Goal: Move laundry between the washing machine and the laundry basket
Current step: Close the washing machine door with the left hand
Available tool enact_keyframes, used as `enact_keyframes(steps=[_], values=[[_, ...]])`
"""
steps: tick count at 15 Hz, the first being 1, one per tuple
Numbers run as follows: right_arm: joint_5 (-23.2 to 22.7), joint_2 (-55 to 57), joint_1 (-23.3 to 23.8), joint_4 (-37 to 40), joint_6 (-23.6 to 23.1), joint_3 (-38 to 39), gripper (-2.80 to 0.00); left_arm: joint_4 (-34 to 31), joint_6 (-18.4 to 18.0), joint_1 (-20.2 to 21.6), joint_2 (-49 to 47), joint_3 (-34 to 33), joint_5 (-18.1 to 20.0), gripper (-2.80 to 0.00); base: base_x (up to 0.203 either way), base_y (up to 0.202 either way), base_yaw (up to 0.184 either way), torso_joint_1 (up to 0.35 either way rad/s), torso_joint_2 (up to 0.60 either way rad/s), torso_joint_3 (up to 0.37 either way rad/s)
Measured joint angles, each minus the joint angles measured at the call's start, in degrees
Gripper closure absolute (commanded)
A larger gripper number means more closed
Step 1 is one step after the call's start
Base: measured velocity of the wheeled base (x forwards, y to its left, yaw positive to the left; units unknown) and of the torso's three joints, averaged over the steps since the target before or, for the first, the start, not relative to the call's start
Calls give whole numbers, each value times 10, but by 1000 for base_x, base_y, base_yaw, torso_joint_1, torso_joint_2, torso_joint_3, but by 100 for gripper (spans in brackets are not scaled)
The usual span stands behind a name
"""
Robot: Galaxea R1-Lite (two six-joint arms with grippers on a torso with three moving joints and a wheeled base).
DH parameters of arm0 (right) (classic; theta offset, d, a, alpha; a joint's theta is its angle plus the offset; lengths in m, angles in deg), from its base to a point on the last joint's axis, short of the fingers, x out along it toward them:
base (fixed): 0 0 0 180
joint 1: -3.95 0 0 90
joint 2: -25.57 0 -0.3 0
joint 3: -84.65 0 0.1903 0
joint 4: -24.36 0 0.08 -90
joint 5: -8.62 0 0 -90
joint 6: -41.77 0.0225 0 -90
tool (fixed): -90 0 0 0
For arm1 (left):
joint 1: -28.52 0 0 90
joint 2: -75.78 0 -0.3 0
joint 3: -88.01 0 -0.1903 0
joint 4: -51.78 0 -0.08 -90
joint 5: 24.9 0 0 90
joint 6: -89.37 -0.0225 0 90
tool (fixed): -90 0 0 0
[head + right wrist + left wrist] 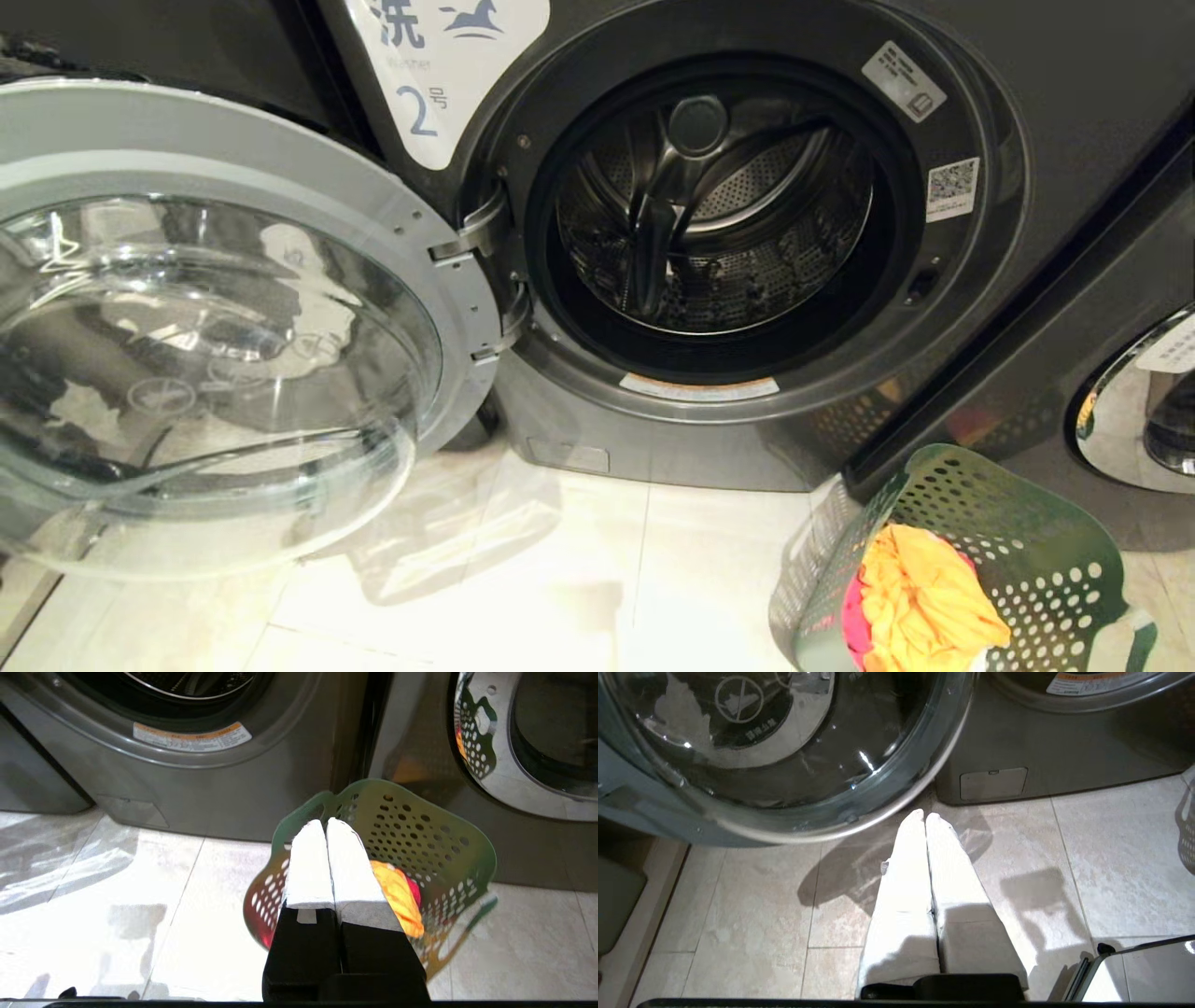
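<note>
Two labels show on the washing machine: a white panel at upper left w/ a blue "2", a blue horse mark and Chinese characters, and an orange-and-white warning strip on the lower rim of the opening, text too small to read. Also a QR-code sticker and a small white sticker on the right of the rim. The round glass door is swung fully open to the left; the drum looks bare inside. The glass carries a round crossed-out symbol w/ tiny print below, not legible.

The laundry basket, green w/ holes, sits on the tiled floor at front right, just beside the neighbouring washer. The laundry lies in it: orange-yellow cloth on top, red under it.

Neither arm shows in the head view. Left gripper hangs low over the floor below the door's rim, white fingers pressed together, nothing held. Right gripper points at the basket's near wall, fingers also pressed together, empty.
</note>
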Motion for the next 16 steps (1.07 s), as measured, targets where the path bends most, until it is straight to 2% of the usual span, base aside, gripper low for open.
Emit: enact_keyframes(steps=[5,14,16], values=[[0,0,0,-1,-1,0,0,0,0,0,0,0,0,0,-156,0,2,1,1,3],[-1,0,0,-1,-6,0,0,3,-1,0,0,0,0,0,0,0,0,0,0,0],[0,0,0,-1,-1,0,0,-5,2,0,-1,32,-4,0,0,0,0,0,0,0]])
